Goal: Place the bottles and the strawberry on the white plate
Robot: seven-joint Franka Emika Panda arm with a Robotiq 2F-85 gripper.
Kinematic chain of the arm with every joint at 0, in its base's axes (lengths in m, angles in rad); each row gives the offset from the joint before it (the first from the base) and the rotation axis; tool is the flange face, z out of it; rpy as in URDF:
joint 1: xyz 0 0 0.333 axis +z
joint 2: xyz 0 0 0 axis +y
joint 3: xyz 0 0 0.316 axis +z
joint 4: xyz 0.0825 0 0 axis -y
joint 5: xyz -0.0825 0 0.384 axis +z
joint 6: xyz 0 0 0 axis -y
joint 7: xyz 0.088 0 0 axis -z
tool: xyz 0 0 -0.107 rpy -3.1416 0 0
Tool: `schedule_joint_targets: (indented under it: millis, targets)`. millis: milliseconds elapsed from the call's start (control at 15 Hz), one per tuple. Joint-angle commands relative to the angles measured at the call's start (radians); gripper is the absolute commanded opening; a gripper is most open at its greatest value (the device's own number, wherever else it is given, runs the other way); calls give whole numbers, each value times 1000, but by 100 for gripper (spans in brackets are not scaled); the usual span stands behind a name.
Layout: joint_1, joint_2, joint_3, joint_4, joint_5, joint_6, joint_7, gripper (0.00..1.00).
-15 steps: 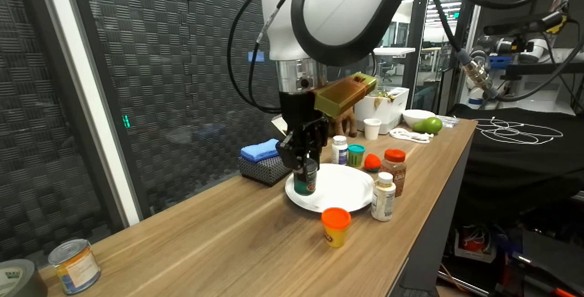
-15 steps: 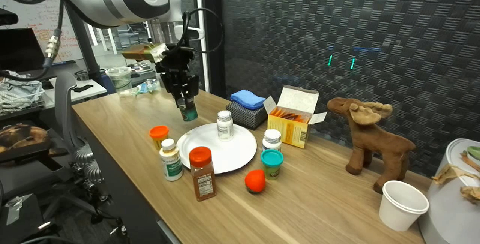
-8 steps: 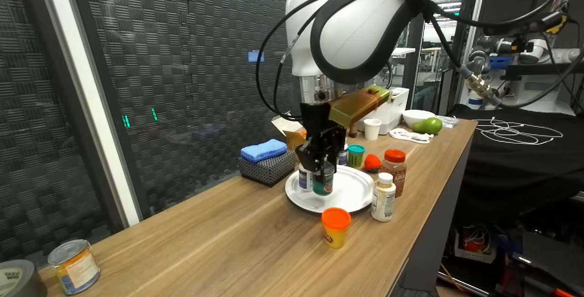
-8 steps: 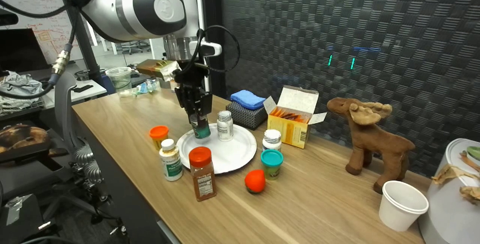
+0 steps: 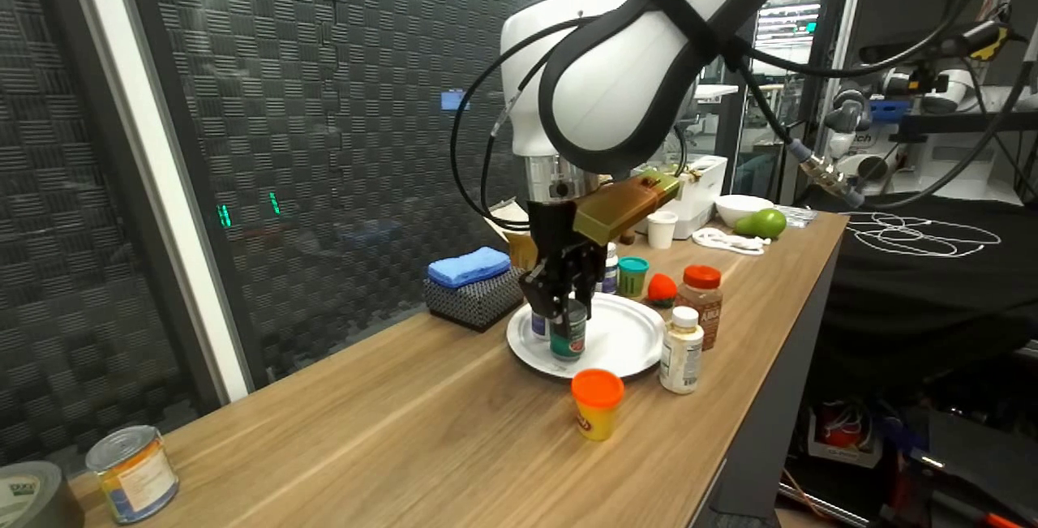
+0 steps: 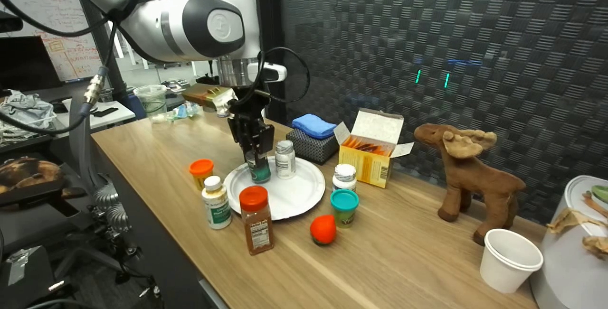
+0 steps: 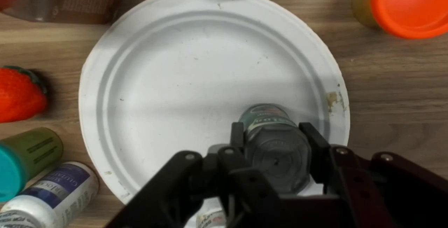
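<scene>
Gripper (image 7: pixel 273 133) clasps a cylindrical bottle (image 7: pixel 276 163) over a ridged plate (image 7: pixel 189 74).

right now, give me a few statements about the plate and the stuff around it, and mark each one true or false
The claw grips the green bottle. True.
A white bottle stands upright on the white plate. True.
The strawberry is on the white plate. False: the strawberry lies on the table.
The red-capped bottle lies on its side. False: the red-capped bottle stands upright.
The blue cloth lies on a dark box. True.
</scene>
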Motion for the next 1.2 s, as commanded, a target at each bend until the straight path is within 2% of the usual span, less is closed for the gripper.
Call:
schedule_joint_targets:
  millis: [0, 333, 400, 533, 733, 1000, 1133]
  targets:
    - [-3, 40, -3, 62, 17, 4, -3, 18]
    - [-5, 71, 6, 100, 46, -6, -23, 18]
    - [-5, 70, 10, 99, 53, -11, -31, 67]
    - [0, 53, 14, 83, 56, -21, -33, 76]
    - [23, -6, 10, 29, 33, -38, 11, 98]
    - [62, -114, 19, -80, -3, -13, 88, 100]
    - [70, -160, 45, -132, 22, -9, 82, 100]
